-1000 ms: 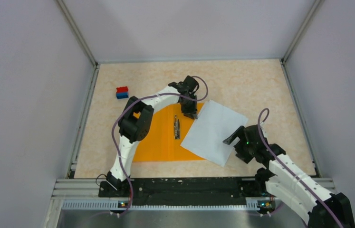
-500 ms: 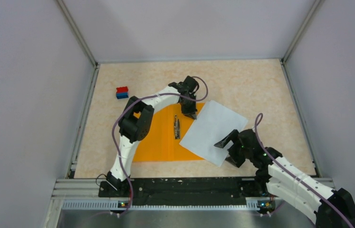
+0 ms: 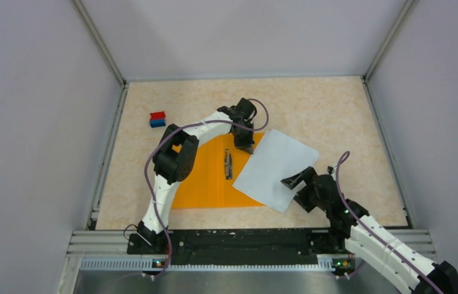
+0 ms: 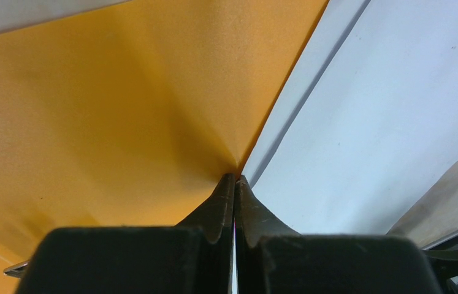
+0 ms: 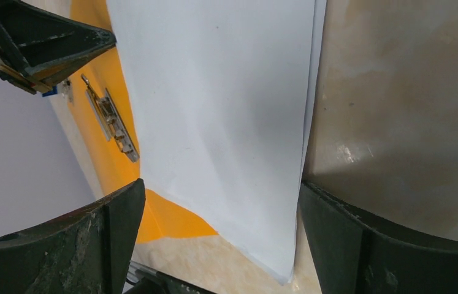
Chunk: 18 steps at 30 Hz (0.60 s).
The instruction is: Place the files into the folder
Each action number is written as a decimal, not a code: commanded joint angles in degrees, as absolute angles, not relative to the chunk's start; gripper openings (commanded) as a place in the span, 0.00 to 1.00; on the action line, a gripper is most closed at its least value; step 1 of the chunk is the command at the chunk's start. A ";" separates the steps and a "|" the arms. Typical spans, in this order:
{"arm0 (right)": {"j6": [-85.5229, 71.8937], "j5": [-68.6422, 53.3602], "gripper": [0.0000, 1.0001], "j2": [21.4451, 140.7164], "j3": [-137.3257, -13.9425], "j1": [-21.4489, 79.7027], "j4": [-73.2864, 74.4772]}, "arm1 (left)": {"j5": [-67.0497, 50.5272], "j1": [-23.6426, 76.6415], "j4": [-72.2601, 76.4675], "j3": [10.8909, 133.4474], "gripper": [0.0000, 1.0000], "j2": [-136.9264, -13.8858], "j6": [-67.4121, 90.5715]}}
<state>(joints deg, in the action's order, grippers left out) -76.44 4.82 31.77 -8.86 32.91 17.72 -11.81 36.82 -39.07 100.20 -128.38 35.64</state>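
From above, the left arm hides part of the orange folder (image 3: 205,184), and the files (image 3: 275,168) cover its right edge; mottled beige table (image 3: 324,104), pale walls, a small block (image 3: 157,119) far left; left wrist: left gripper (image 4: 235,180) pinched at the files' left edge, over the folder; right wrist: right gripper (image 5: 214,196) splayed astride the files' corner, contact unclear.

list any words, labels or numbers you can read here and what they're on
None can be read. The files show only blank white faces in every view; the folder, its metal clip and the red-and-blue block carry no visible lettering.
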 commanded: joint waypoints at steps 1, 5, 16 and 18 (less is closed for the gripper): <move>-73.11 10.16 0.95 31.13 -3.78 33.35 19.68 | -9.94 37.71 -41.45 97.47 0.00 -132.48 33.45; -72.55 9.75 0.95 32.97 -3.93 33.35 18.15 | -10.11 37.89 -41.39 97.38 0.00 -132.88 33.40; -73.02 6.65 0.94 29.33 -3.03 33.39 8.39 | -9.89 38.02 -41.53 96.77 0.00 -133.37 32.97; -73.18 6.54 0.94 27.87 -2.50 33.40 6.74 | -10.01 37.97 -41.65 96.84 0.00 -133.47 32.96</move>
